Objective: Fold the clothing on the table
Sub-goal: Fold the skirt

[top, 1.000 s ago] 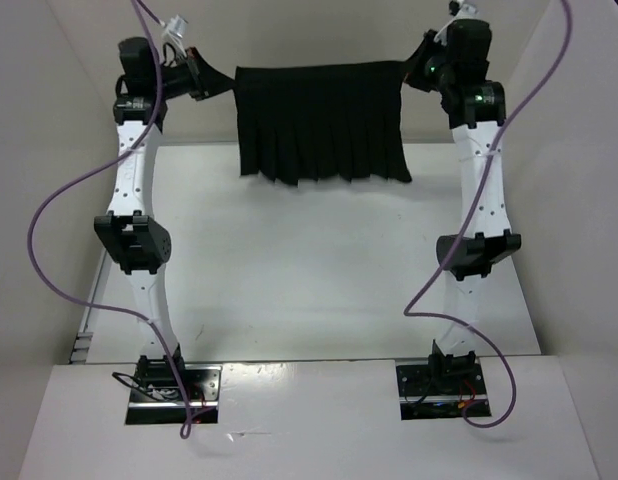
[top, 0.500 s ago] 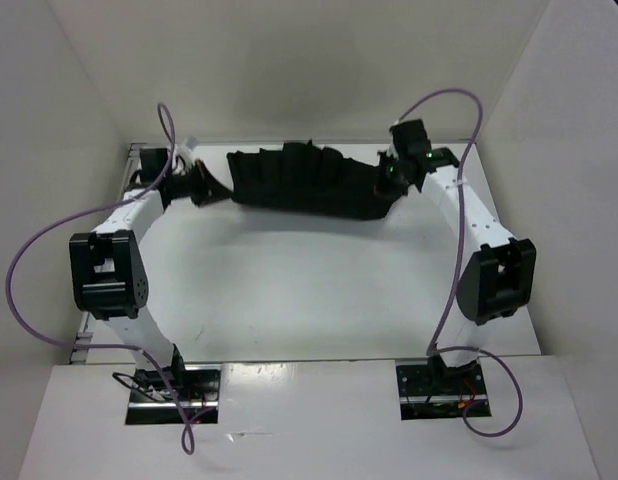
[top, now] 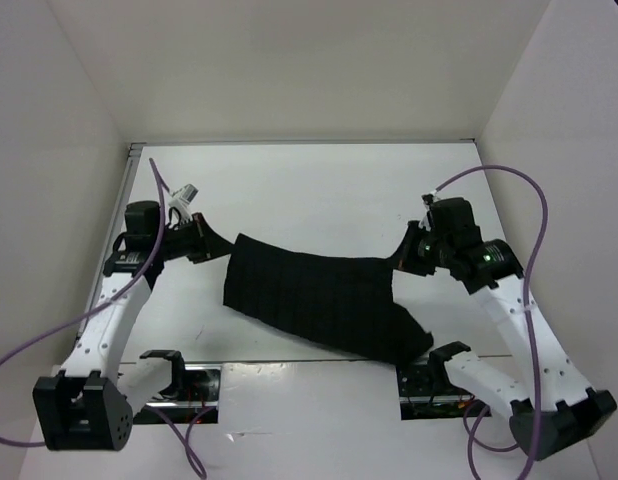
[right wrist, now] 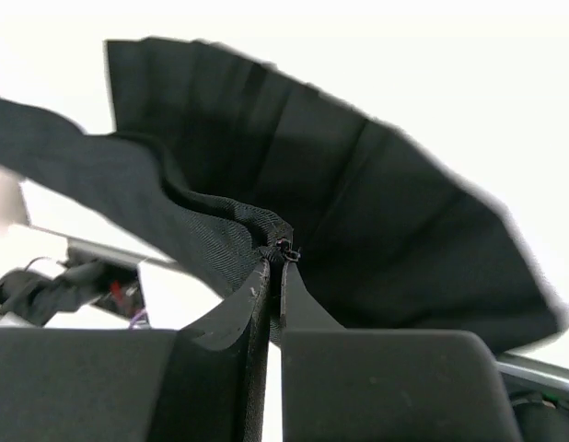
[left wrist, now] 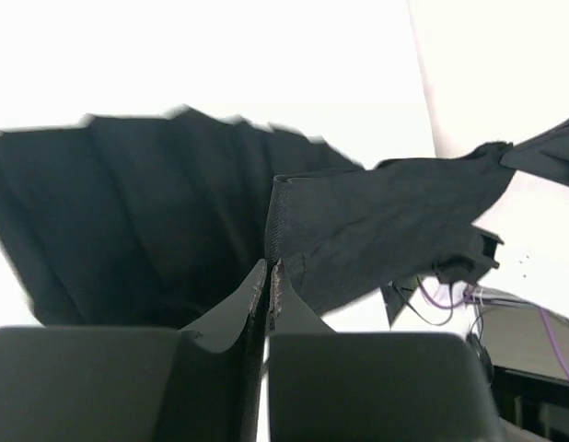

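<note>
left gripper [left wrist: 268, 269] clamped tight on left top corner of clothing [top: 319, 300] | right gripper [right wrist: 273, 262] pinched closed on its right corner | clothing stretched between them above near half of table [top: 309, 190]

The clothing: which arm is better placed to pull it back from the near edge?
Right, probably. The right claw grips the clothing on the side whose hem reaches the near edge of the table; the left claw holds the other corner.
</note>
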Controlling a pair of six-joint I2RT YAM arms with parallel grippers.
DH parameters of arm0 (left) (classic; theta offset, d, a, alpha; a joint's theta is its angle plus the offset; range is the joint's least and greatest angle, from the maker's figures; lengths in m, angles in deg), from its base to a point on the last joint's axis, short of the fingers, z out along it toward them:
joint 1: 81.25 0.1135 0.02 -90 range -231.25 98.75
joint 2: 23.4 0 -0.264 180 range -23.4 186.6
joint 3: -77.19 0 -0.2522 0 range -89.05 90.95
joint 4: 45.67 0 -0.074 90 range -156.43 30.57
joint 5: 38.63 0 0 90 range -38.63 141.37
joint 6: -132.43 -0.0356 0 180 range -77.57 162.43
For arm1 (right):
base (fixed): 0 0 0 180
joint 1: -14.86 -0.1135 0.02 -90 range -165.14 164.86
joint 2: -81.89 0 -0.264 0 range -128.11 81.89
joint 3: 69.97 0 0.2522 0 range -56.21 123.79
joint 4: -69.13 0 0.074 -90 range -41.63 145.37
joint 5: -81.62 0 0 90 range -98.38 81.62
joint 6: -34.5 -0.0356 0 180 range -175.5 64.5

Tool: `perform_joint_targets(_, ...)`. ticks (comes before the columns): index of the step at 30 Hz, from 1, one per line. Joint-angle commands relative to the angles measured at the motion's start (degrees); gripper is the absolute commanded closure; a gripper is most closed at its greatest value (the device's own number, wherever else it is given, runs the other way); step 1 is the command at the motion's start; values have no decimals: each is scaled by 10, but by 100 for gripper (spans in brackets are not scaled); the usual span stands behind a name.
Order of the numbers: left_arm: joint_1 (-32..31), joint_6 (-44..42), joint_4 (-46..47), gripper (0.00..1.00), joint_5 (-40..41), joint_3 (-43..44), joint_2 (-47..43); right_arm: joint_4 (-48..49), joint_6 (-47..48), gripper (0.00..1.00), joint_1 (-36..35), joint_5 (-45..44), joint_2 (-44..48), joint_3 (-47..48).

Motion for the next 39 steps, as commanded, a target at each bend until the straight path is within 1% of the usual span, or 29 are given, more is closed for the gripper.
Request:
perform_joint_targets(1, 0, -14, 17, 98, 45, 20, 78, -16, 14, 100, 21, -22, -59, -17)
perform_joint_targets(4, 0, -21, 39, 97, 45, 59, 151, -16, 14, 100, 21, -62, -94, -17)
perform_joint_targets(6, 0, -21, 47, 97, 40, 88, 198, -22, 14, 100, 21, -68, -107, -17)
perform_joint_targets(9, -5, -27, 47, 97, 34, 108, 237, -37, 2, 100, 21, -86, -107, -17)
perform_joint_targets(11, -5, -22, 58, 97, 59, 133, 248, -44, -6, 100, 26, -121, -107, 10)
perform_joint_targets(12, -5, -22, 58, 97, 78, 149, 266, -35, -6, 100, 35, -135, -123, 24)
perform_joint_targets(13, -5, -22, 64, 97, 78, 201, 283, -29, 8, 100, 48, -156, -140, 43)
perform_joint_targets(14, -5, -22, 58, 97, 78, 239, 329, -11, 22, 100, 81, -166, -160, 94)
perform_joint_targets(15, -5, -22, 32, 97, 57, 283, 356, -2, 33, 100, 97, -184, -209, 125)
perform_joint_targets(16, -5, -22, 18, 95, 41, 373, 384, 8, 44, 100, 121, -220, -232, 193)
perform_joint_targets(17, -5, -22, 7, 95, 23, 413, 428, 19, 50, 100, 134, -231, -253, 228)
perform_joint_targets(18, -5, -12, 2, 94, 8, 443, 440, 39, 50, 100, 144, -238, -273, 264)
perform_joint_targets(19, -5, 5, 10, 94, -4, 468, 440, 49, 55, 100, 153, -238, -303, 300)
perform_joint_targets(20, -5, 5, 16, 94, -4, 489, 433, 57, 61, 100, 168, -238, -314, 370)
perform_joint_targets(21, 0, 5, 21, 93, -4, 532, 423, 63, 61, 100, 173, -238, -323, 406)
perform_joint_targets(23, 6, -3, 12, 93, 18, 581, 398, 63, 80, 100, 174, -247, -335, 495)
perform_joint_targets(26, 18, -26, -32, 92, 24, 645, 382, 83, 112, 100, 174, -247, -315, 535)
perform_joint_targets(27, 18, -26, -27, 92, 19, 639, 373, 93, 118, 100, 174, -234, -305, 535)
perform_joint_targets(28, 18, -26, -16, 90, 19, 619, 362, 102, 118, 100, 174, -224, -296, 514)
perform_joint_targets(29, 18, -17, 18, 90, 13, 555, 335, 109, 124, 100, 174, -209, -273, 494)
perform_joint_targets(30, 18, -17, 32, 89, 13, 518, 323, 116, 125, 100, 174, -177, -261, 469)
perform_joint_targets(31, 18, -9, 46, 89, 13, 483, 311, 130, 125, 100, 174, -164, -250, 413)
perform_joint_targets(32, 18, -9, 60, 89, 18, 450, 293, 130, 125, 100, 166, -158, -229, 386)
perform_joint_targets(33, 18, -9, 65, 89, 19, 394, 288, 130, 125, 100, 160, -158, -221, 359)
perform_joint_targets(34, 18, -9, 65, 89, 19, 369, 281, 122, 125, 100, 154, -152, -216, 309)
perform_joint_targets(35, 18, -9, 70, 89, 13, 348, 281, 122, 125, 100, 154, -152, -203, 284)
perform_joint_targets(36, 11, -9, 70, 87, 4, 329, 281, 117, 119, 100, 154, -144, -195, 259)
perform_joint_targets(37, 6, -15, 76, 83, 4, 295, 281, 117, 119, 100, 154, -132, -186, 213)
perform_joint_targets(39, -14, -29, 76, 70, -9, 271, 286, 117, 114, 100, 154, -118, -163, 180)
